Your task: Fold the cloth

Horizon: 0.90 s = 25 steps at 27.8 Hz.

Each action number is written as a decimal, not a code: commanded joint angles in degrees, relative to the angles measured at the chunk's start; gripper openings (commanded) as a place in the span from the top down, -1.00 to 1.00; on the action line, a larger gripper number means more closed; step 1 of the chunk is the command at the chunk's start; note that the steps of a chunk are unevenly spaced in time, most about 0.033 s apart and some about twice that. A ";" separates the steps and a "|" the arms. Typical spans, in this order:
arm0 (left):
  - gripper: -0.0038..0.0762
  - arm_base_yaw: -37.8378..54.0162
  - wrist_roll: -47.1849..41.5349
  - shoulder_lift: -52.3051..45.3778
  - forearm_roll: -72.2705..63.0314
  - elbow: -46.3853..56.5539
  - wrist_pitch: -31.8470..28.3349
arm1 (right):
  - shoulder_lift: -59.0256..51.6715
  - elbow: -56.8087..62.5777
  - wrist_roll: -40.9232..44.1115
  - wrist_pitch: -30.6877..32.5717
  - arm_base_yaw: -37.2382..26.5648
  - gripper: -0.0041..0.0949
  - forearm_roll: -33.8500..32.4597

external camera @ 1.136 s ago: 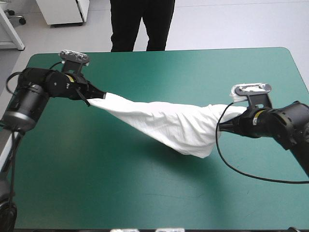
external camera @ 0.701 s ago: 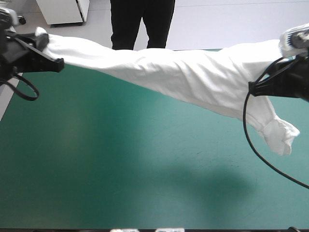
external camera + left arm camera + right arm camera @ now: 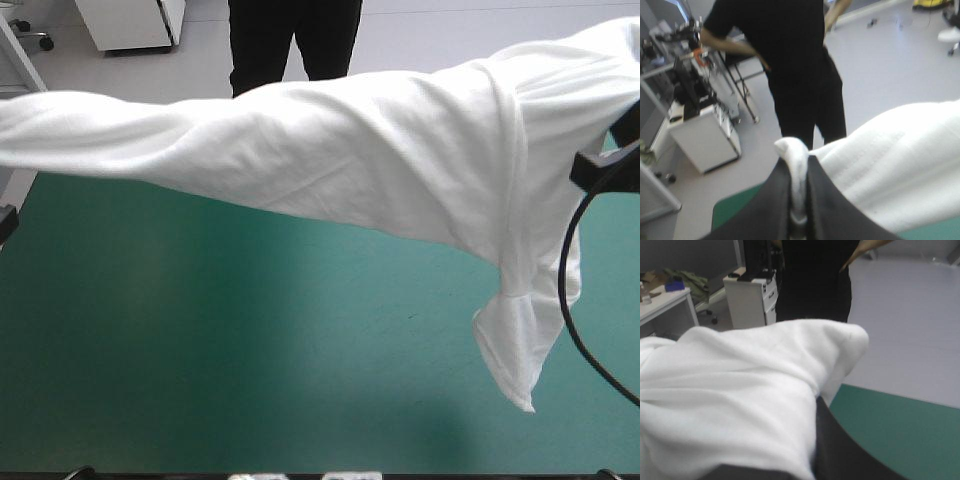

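The white short-sleeved T-shirt (image 3: 350,160) hangs stretched above the teal-green worktop (image 3: 250,350), long axis running left to right — left jaws pinching one end, right jaws the other.

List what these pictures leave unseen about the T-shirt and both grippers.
High view: the left gripper lies beyond the picture's edge, with that end of the T-shirt.
High view: the T-shirt hides most of the table's far edge.
Right wrist view: draped cloth covers the right gripper, hiding which part it holds.
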 commanded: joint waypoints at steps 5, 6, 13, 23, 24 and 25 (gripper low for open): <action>0.93 -4.97 -12.79 -3.96 14.38 17.59 3.02 | -8.44 30.62 7.23 -2.67 -0.03 0.95 2.05; 0.93 -4.97 -14.46 -3.96 14.38 20.65 2.06 | -8.44 33.81 7.23 -4.12 -0.03 0.95 2.31; 0.92 -4.76 -31.23 -0.60 19.62 39.32 -10.76 | -4.76 50.05 8.74 -21.06 -0.03 0.95 2.27; 0.92 13.79 -26.96 14.30 -1.85 41.55 -30.78 | 10.74 52.77 9.19 -35.55 -0.14 0.95 1.78; 0.92 15.87 -24.82 15.92 -4.58 41.43 -31.72 | 12.24 52.77 9.19 -36.45 -0.14 0.95 1.43; 0.92 17.66 -23.39 17.58 -6.58 41.29 -32.44 | 13.66 52.77 9.19 -37.61 -0.14 0.95 1.30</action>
